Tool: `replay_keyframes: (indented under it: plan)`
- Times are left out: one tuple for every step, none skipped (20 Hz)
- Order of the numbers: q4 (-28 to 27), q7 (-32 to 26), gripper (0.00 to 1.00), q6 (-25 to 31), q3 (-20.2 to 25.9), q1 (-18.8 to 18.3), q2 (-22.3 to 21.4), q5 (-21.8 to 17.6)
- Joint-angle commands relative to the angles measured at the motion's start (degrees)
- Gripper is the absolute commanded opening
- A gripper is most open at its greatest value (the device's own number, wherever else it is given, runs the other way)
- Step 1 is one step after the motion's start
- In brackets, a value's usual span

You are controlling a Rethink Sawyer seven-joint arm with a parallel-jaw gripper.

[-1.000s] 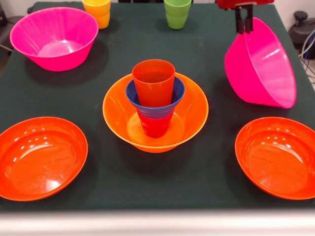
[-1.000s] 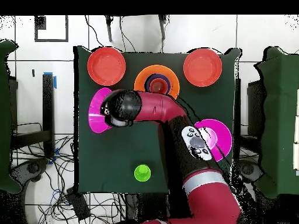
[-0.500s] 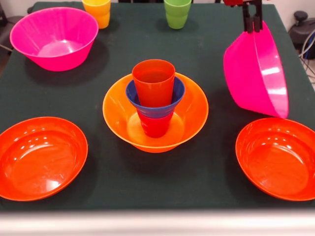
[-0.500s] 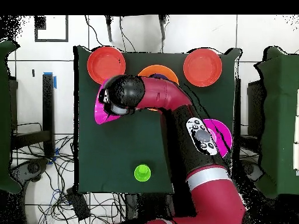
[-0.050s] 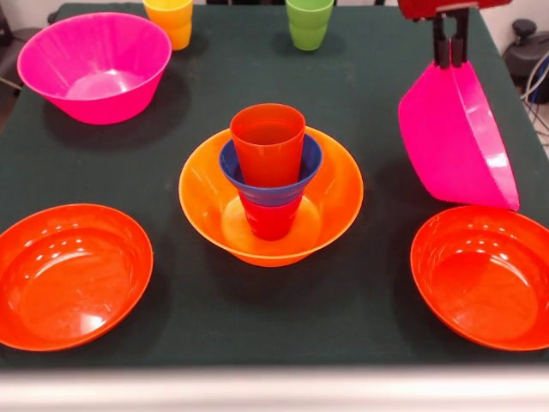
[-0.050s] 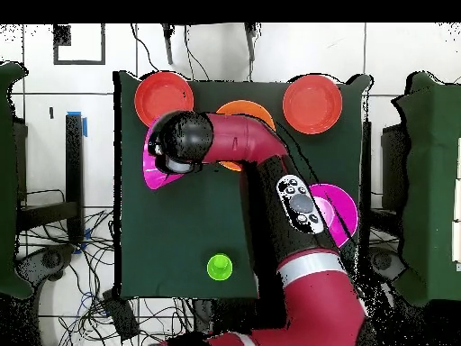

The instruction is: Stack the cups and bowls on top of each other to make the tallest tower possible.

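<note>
The tower stands mid-table: a large orange bowl (image 5: pixel 202 199) holds a red cup (image 5: pixel 270 221), a small blue bowl (image 5: pixel 273 195) and an orange cup (image 5: pixel 268 142). My gripper (image 5: pixel 449 58) at the upper right is shut on the rim of a large pink bowl (image 5: pixel 446 129), which hangs steeply tilted above the cloth. From overhead the arm's wrist (image 6: pixel 183 142) hides the gripper; only part of that pink bowl (image 6: pixel 153 168) and the orange bowl (image 6: pixel 241 109) show. A second pink bowl (image 5: pixel 94 64) sits upright at the far left. The yellow cup (image 5: pixel 169 19) and green cup (image 5: pixel 309 21) stand at the far edge.
Two shallow red-orange bowls (image 5: pixel 73 275) (image 5: pixel 485 275) lie at the near left and near right corners. The tilted pink bowl's lower edge hangs just above the right one. In the overhead view the arm crosses the table over the tower.
My gripper has carried the pink bowl a little to the right in the front view. The bowl now hangs more steeply. Nothing else has moved.
</note>
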Motion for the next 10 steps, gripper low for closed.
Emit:
replay_keyframes:
  plan:
    - [-10.30,3.25,0.00,2.63,-4.59,5.84,8.60,-7.27]
    - [-10.50,3.47,0.00,1.43,-4.42,5.81,8.94,-6.83]
    - [-11.40,2.90,0.00,2.07,-4.42,5.87,9.47,-6.88]
    - [-11.61,3.03,0.00,1.51,-4.68,6.01,9.86,-6.94]
    - [-11.83,3.17,0.00,0.95,-4.94,6.14,10.26,-6.99]
    - [-11.84,3.21,0.00,0.25,-5.18,6.26,10.68,-6.96]
    - [-10.48,3.21,0.00,-1.45,-5.28,6.21,10.22,-7.00]
    - [-9.48,3.02,0.00,-3.03,-5.48,6.25,9.94,-7.37]
    - [-8.49,2.83,0.00,-4.62,-5.69,6.29,9.66,-7.74]
    - [-7.23,2.91,0.00,-5.79,-5.84,6.28,9.20,-7.87]
